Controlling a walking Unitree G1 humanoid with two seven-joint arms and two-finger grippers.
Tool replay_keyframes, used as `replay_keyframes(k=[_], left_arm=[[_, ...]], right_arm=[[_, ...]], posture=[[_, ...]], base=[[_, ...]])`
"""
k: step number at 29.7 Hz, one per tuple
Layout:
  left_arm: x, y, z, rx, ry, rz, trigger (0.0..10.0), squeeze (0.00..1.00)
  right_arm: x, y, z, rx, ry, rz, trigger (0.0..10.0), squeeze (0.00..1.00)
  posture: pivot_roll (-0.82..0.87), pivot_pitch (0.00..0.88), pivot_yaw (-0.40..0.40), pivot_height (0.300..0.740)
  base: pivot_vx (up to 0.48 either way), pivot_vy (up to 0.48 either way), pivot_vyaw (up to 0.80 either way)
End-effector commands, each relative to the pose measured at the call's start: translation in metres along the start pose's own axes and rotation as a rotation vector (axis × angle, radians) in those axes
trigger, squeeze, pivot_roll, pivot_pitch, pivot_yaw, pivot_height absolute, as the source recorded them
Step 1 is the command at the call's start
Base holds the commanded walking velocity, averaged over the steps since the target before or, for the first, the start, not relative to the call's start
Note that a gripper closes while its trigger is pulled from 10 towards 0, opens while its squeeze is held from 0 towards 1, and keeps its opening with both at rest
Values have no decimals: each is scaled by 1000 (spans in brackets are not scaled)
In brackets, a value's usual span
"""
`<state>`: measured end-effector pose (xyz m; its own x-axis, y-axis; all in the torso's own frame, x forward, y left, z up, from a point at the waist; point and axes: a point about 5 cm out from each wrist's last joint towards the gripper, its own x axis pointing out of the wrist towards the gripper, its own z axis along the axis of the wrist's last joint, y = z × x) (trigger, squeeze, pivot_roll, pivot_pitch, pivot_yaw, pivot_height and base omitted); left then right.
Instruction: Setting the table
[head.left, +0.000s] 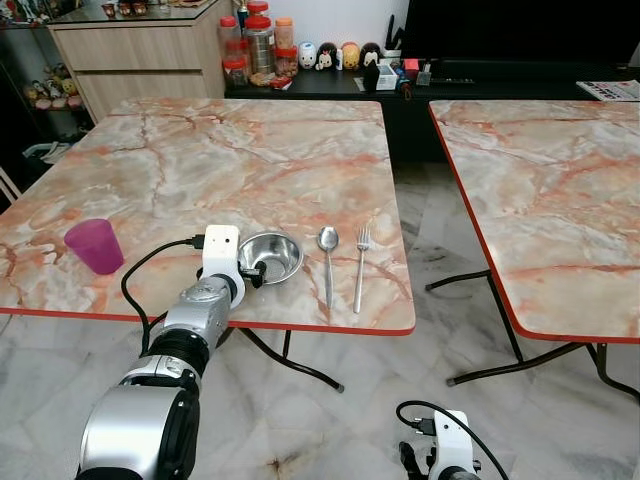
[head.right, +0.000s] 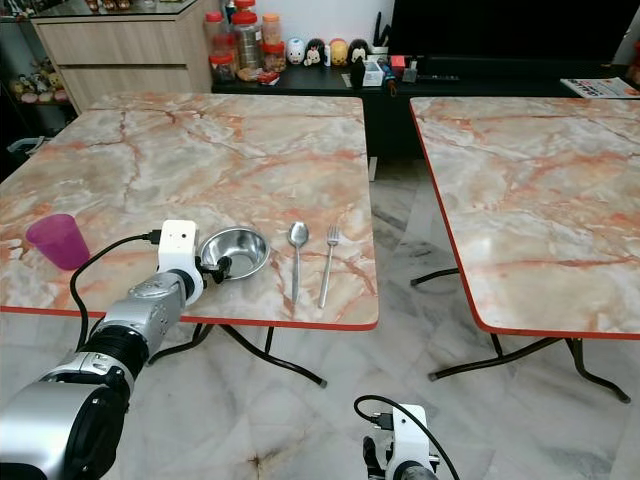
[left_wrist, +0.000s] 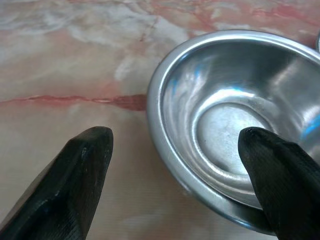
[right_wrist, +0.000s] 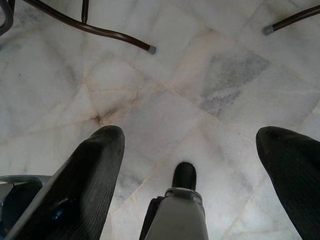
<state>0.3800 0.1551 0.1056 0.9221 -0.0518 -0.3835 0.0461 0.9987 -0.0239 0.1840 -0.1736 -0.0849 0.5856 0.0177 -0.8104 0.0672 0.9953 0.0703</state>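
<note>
Left end effector (left_wrist: 175, 145) at the near edge of the marble worktop (head.left: 250, 150), on the bowl (head.left: 272, 256); fingers spread, straddling the bowl's near rim; one finger (left_wrist: 280, 180) inside the bowl against the inner wall, the other outside over bare marble; not clenched, rim sits between them with a gap on the outer side; no firm grasp visible.

Bowl: steel, upright, empty, standing on the worktop close to the front edge; spoon (head.left: 328, 262) just right of it, handle pointing toward the edge; fork (head.left: 361, 266) just right of the spoon, roughly parallel, apart from it; neither touches the bowl.

Purple cup (head.left: 94, 245) upright at the left of the same worktop, well apart from the bowl; black cable loops from the left wrist down past the worktop edge.

Right end effector (right_wrist: 190, 145) hangs low beside the robot, over the pale tiled floor (right_wrist: 165, 90); fingers wide apart, released, holding nothing; a table-leg foot (right_wrist: 151, 49) on the floor ahead of it.

Second worktop (head.left: 560, 180) to the right, same marble pattern with red edge, separated by a gap of floor.

Behind: a dark sideboard (head.left: 330, 82) with jars (head.left: 258, 45) and small figurines (head.left: 338, 55); wooden drawers (head.left: 140, 55) at the back left.
</note>
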Motion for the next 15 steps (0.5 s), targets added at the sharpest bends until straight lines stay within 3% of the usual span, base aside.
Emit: replay_keyframes(k=[1,8,9,10,15], left_arm=[[1,-2,1,-36,30,6,10000,0],[2,0,-1,-93,59,4,9922,0],[1,3,-2,-104,65,3,4549,0],[1,4,-2,-105,67,4,0,0],[1,8,-4,-107,73,12,0,0]], right_arm=[[0,0,-1,9,3,-3,10000,0],[0,0,-2,11,5,-1,10000,0],[0,0,-2,11,5,-1,10000,0],[0,0,-2,11,5,0,10000,0],[0,1,-1,9,5,2,10000,0]], posture=[[-39,0,18,740],[-36,0,18,740],[-35,0,18,740],[-33,0,16,740],[-28,0,15,740]], base=[[0,0,0],[0,0,0],[0,0,0],[0,0,0],[0,0,0]])
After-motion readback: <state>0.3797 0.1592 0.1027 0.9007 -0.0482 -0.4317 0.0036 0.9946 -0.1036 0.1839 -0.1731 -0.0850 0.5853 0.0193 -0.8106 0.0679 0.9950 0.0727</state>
